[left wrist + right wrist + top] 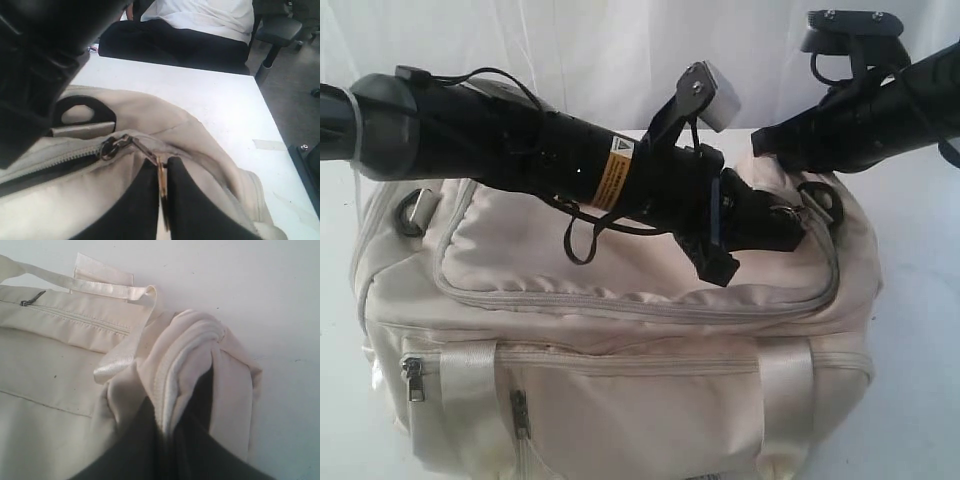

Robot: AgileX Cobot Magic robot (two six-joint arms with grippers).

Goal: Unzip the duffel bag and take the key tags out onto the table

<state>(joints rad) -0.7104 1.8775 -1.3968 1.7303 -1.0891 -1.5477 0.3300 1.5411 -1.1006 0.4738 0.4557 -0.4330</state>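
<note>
Left gripper [162, 172] clamped on zipper pull [149, 151]; right gripper [172, 415] pinching corner of bag [60, 365]. Draw pull straight along teeth, hold corner taut.

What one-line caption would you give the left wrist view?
Left end effector pinching the zipper pull of the duffel bag.
</note>
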